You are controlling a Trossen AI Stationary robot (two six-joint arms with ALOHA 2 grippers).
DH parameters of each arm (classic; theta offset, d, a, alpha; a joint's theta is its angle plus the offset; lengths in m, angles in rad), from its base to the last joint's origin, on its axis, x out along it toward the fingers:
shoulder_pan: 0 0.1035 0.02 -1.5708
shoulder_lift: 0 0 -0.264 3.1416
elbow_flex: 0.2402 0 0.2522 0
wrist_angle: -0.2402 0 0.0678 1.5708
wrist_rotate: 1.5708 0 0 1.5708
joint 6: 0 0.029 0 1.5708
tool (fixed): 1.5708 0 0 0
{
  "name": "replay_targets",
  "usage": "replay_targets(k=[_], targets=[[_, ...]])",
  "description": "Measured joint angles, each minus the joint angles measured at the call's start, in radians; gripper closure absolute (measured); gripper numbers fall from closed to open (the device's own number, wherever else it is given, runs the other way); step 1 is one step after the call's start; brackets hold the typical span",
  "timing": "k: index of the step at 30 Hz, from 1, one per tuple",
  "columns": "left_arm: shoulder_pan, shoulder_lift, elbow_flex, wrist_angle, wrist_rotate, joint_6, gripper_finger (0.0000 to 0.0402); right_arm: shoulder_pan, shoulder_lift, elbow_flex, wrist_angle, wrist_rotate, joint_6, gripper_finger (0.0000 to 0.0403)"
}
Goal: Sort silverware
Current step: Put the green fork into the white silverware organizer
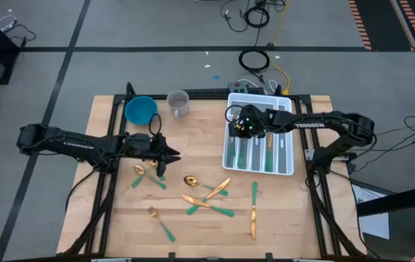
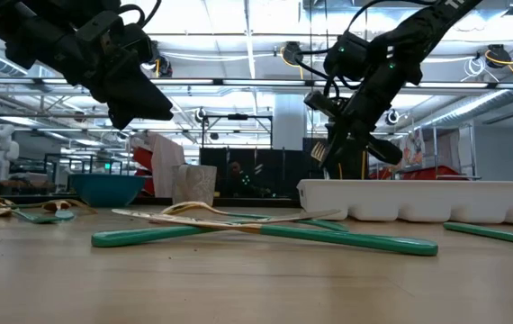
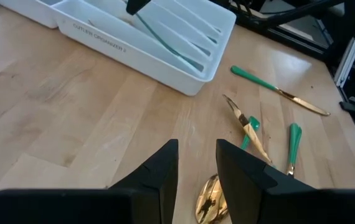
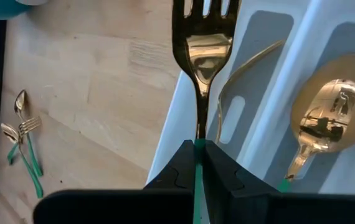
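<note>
Sorting partly done: right claw [image 4: 197, 163], clamped on a fork [image 4: 203, 56], hangs over the white tray [image 1: 287, 169] already holding several pieces; left claw [image 3: 197, 163], part open and empty, hovers above loose silverware [image 1: 209, 196] on the surface [image 1: 295, 218].

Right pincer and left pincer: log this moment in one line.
right pincer: shut on fork, above white organizer tray | left pincer: open, empty, above loose silverware on table
</note>
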Motion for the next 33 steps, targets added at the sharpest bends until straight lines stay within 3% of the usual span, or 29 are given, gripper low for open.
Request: replay_targets(k=[21, 33], targets=[[0.0, 0.0, 0.0, -0.002, -0.001, 0.016, 0.0287, 0.013, 0.156, 0.002, 0.055, -0.012, -0.008, 0.0398], [-0.001, 0.0, 0.0, -0.052, -0.001, 0.016, 0.0287, 0.014, 0.156, 0.005, 0.057, -0.011, -0.021, 0.032]])
